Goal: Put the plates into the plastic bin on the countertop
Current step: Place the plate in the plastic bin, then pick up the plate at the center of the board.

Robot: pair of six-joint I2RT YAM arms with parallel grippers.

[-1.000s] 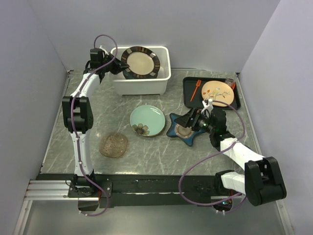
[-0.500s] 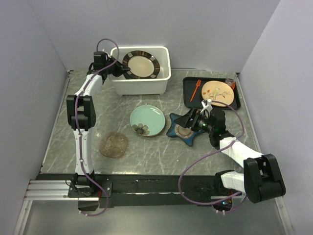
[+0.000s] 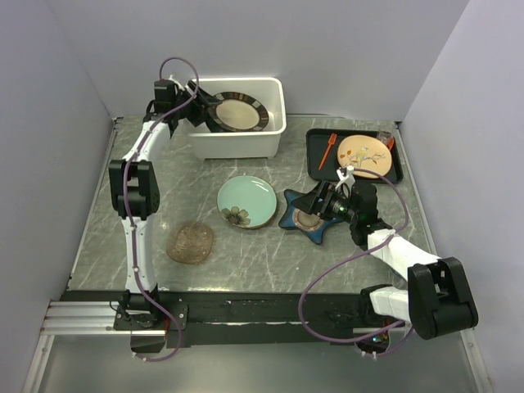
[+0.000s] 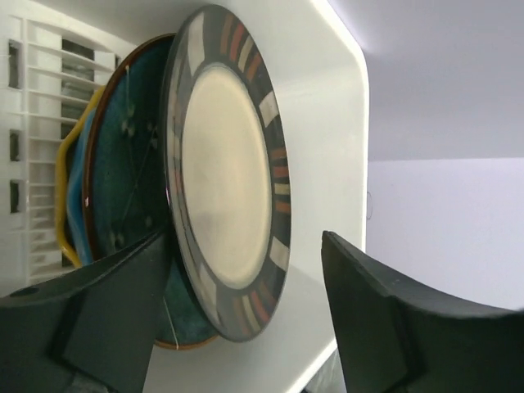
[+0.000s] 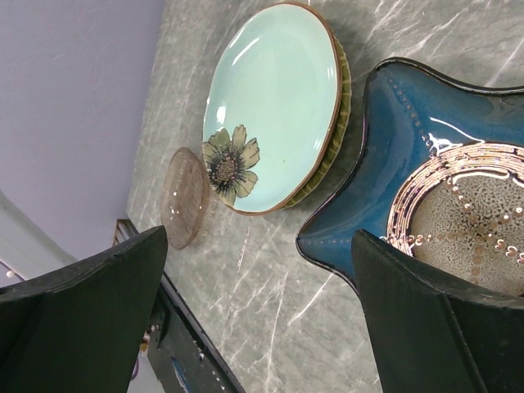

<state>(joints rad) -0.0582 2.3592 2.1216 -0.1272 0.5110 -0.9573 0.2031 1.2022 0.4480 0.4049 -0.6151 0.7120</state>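
The white plastic bin (image 3: 237, 144) stands at the back of the countertop. Inside it a dark-rimmed cream plate (image 3: 237, 111) (image 4: 225, 176) leans on a dark teal plate (image 4: 123, 180), with a yellow-edged one (image 4: 69, 196) behind. My left gripper (image 3: 197, 110) (image 4: 246, 246) is open at the bin's left end, the cream plate's rim between its jaws, close to one finger (image 4: 123, 303). The pale green flowered plate (image 3: 246, 201) (image 5: 274, 106), blue star-shaped plate (image 3: 309, 218) (image 5: 426, 188) and amber glass plate (image 3: 190, 242) (image 5: 184, 196) lie on the counter. My right gripper (image 3: 316, 205) (image 5: 260, 246) hovers open at the star plate's left edge.
A flat black tray (image 3: 316, 152) at the back right holds a tan round plate (image 3: 363, 155) and an orange fork (image 3: 327, 149). Grey walls close in the counter on the left, back and right. A green ribbed rim (image 5: 342, 106) shows under the flowered plate.
My left gripper has opened and let go of the dark-rimmed cream plate, which has sunk lower into the bin. The right arm has barely moved.
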